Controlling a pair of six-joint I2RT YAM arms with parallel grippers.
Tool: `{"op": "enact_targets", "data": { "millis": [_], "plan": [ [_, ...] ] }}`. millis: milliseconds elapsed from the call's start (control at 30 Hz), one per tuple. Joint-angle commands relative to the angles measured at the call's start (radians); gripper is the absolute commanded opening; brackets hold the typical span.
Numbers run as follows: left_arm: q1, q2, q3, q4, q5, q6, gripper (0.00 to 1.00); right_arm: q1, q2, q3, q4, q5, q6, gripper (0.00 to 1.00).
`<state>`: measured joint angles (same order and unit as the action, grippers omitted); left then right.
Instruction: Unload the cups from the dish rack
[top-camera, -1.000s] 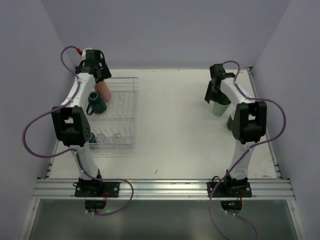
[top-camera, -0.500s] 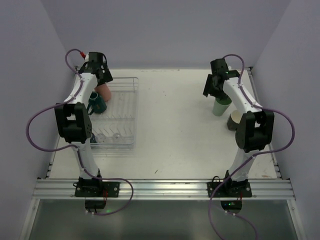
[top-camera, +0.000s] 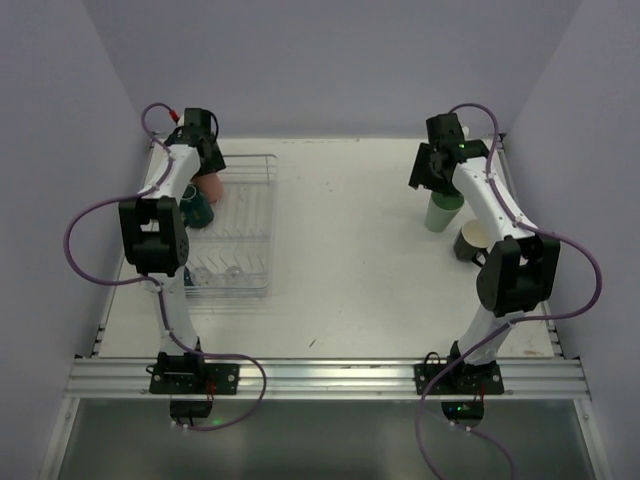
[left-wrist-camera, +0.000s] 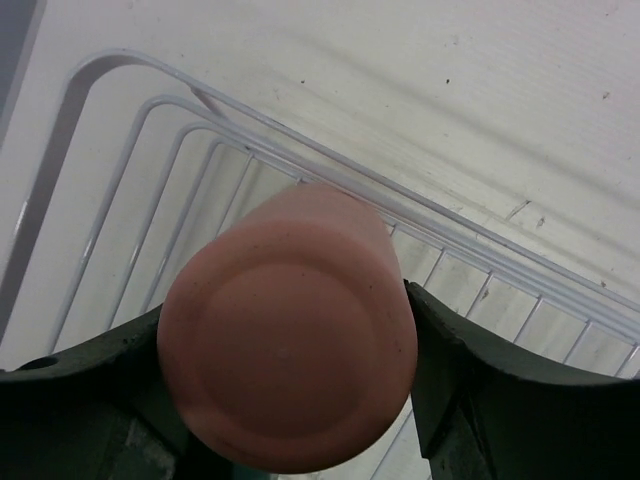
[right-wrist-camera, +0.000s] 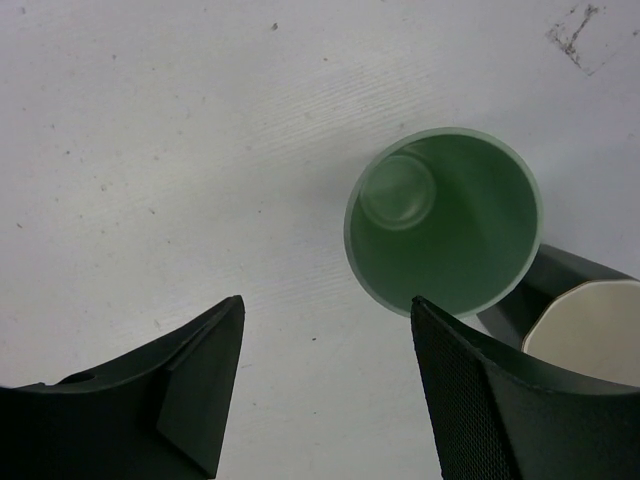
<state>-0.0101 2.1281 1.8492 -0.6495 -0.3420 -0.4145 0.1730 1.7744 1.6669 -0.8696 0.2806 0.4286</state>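
Salmon-pink cup (left-wrist-camera: 287, 330), inverted, smooth, matte and tapering, in the far left corner of the dish rack (top-camera: 245, 215), pinched between the left jaws. Could slip on that slick taper, or snag thin white wire if lifted askew. Right jaws wide apart over the speckled counter (right-wrist-camera: 150, 120), beside an upright mint-green cup (right-wrist-camera: 445, 225); could knock it.
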Motion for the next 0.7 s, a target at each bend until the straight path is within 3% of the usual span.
{"op": "enact_targets", "data": {
  "millis": [0,100,367,533,667],
  "plan": [
    [0.010,-0.008,0.084,-0.004,-0.011,0.036,0.68,0.017,-0.059,-0.012,-0.009,0.031,-0.005,0.70],
    [0.010,-0.034,0.085,-0.010,-0.012,0.037,0.36,0.037,-0.064,-0.004,-0.017,0.034,-0.005,0.70],
    [0.010,-0.190,0.050,-0.030,0.014,0.037,0.03,0.079,-0.102,0.013,-0.028,0.043,0.002,0.70],
    [-0.004,-0.365,0.022,-0.024,0.084,0.033,0.00,0.092,-0.131,0.014,-0.006,-0.030,0.010,0.73],
    [-0.007,-0.496,-0.065,0.031,0.258,0.011,0.00,0.092,-0.156,-0.019,0.056,-0.316,0.036,0.73]
  ]
}}
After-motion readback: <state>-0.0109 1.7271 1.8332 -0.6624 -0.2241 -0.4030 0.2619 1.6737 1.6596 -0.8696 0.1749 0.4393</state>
